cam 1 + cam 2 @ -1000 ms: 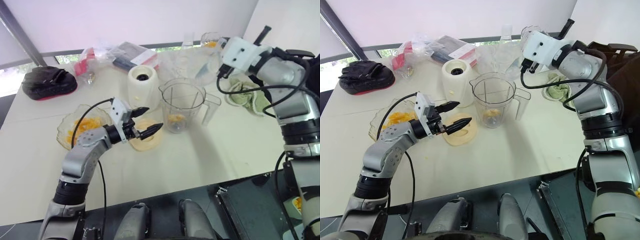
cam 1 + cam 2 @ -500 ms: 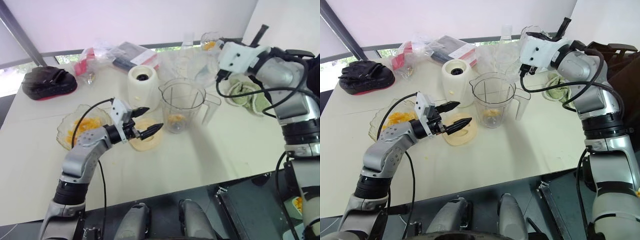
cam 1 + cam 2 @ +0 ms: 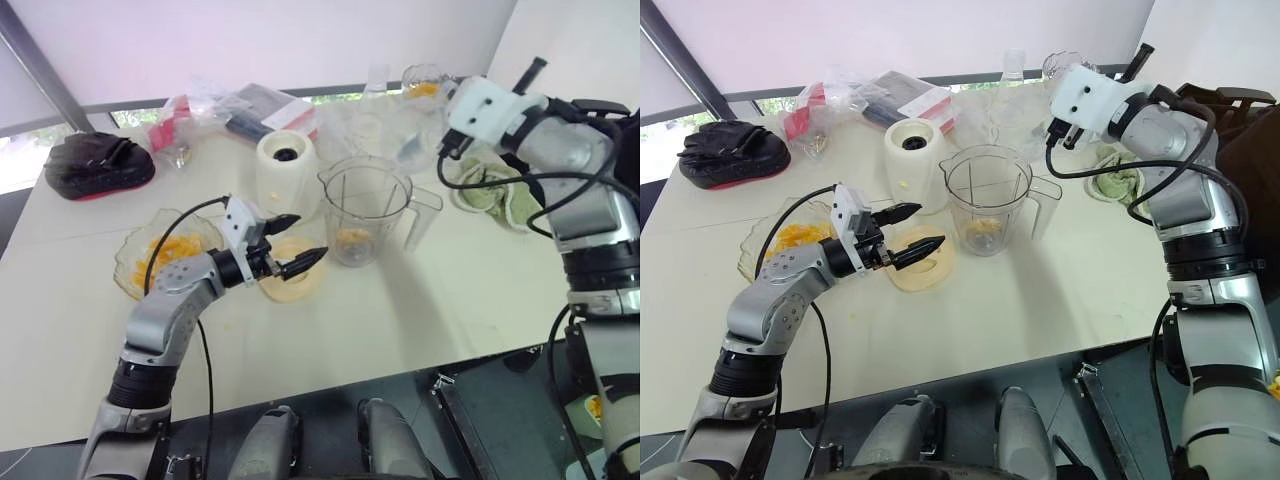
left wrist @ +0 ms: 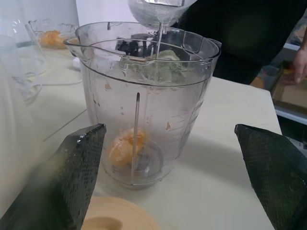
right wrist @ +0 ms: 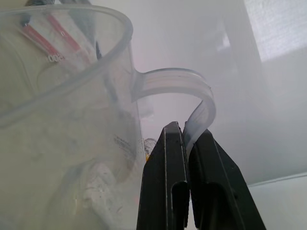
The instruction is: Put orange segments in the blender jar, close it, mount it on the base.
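Barely visible clear jug (image 5: 62, 120): R gripper (image 5: 184, 128) pinches handle (image 5: 177, 79); L gripper (image 3: 304, 236) spread near jar (image 3: 365, 210).

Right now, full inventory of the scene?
blender jar: 1, clear, table centre, orange segments inside
blender base: 1, white, behind-left of jar
lid: 1, cream, flat, front-left of jar
glass bowl: 1, clear, left, holds orange segments
pouch: 1, black, far left
packets: several, red/white, back
measuring jug: 1, clear, held aloft behind jar
dish: 1, white, right, green scraps
left gripper: 1, black, open above lid
right gripper: 1, black, shut on jug handle
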`<state>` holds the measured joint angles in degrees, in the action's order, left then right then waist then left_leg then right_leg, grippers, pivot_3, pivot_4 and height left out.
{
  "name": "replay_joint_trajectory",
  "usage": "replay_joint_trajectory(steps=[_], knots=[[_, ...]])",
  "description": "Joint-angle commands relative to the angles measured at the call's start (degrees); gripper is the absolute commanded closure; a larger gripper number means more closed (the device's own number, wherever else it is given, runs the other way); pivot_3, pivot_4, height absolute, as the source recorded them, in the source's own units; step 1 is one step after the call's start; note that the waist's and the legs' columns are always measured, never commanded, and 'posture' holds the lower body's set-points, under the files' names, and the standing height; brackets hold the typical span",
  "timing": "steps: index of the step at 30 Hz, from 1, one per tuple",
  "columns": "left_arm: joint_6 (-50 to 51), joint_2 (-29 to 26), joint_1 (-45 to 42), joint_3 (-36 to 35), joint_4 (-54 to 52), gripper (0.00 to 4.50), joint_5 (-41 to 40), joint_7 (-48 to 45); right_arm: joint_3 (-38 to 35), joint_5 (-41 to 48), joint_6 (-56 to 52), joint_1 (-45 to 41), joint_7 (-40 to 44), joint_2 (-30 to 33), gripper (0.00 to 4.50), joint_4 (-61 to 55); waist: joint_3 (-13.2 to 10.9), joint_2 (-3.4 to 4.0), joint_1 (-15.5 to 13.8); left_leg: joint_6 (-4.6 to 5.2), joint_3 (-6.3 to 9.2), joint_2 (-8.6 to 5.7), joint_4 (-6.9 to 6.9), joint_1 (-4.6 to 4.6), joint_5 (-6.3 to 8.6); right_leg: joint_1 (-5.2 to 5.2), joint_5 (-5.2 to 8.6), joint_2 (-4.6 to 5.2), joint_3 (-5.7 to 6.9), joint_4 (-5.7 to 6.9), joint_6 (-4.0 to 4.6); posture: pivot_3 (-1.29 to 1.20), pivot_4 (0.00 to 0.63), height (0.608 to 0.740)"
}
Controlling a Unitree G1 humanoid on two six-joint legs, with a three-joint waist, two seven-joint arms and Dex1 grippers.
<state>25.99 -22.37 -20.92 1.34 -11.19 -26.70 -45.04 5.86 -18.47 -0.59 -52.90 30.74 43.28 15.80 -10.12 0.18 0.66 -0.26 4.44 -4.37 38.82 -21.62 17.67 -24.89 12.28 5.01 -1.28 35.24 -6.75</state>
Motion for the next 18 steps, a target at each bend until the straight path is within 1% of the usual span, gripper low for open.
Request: replay_joint_trajectory(steps=[1,6,9,12,18], knots=[[-0.17,-0.34,-1.18,-0.02,-0.34,0.00,-0.44,-0.47,-4.00,2.19,-2.35,-0.51,-1.31,-0.05,4.45,-3.30,0.00,0.00,0.02,0.00,0.00,0.00,0.00,0.00,0.00,0.00,0.00,0.00,0.00,0.00,0.00,0.00,0.150,0.740],[-0.17,-0.39,-1.34,0.17,-0.07,0.00,-0.33,-0.71,-9.95,7.27,-12.24,0.24,-4.16,-2.88,4.45,-3.96,0.00,0.00,0.01,0.00,0.00,0.00,-0.01,0.00,0.00,-0.01,0.00,0.00,0.00,0.01,0.00,0.00,0.150,0.740],[-0.12,-0.46,-1.35,0.26,-0.04,0.00,-0.25,-0.92,-16.12,12.50,-20.71,0.87,-7.34,-5.85,4.45,-4.61,0.00,0.00,-0.04,0.00,0.01,0.00,-0.01,0.00,0.00,0.00,0.00,0.00,0.00,0.00,0.00,0.00,0.150,0.740],[-0.03,-0.53,-1.39,0.33,0.00,0.00,-0.21,-1.07,-20.65,16.17,-26.79,1.84,-10.05,-8.06,4.45,-6.29,0.00,0.00,-0.14,0.00,0.03,-0.01,-0.01,-0.03,0.00,0.00,0.00,0.03,0.00,0.01,0.00,0.00,0.150,0.740],[-0.01,-0.68,-1.51,0.52,0.17,0.00,-0.04,-1.35,-28.10,21.90,-34.33,3.58,-16.90,-11.65,4.45,-7.29,0.01,0.01,-0.02,0.01,0.02,-0.01,-0.03,-0.04,0.00,-0.06,0.00,0.02,-0.01,0.03,0.00,0.00,0.150,0.740]])
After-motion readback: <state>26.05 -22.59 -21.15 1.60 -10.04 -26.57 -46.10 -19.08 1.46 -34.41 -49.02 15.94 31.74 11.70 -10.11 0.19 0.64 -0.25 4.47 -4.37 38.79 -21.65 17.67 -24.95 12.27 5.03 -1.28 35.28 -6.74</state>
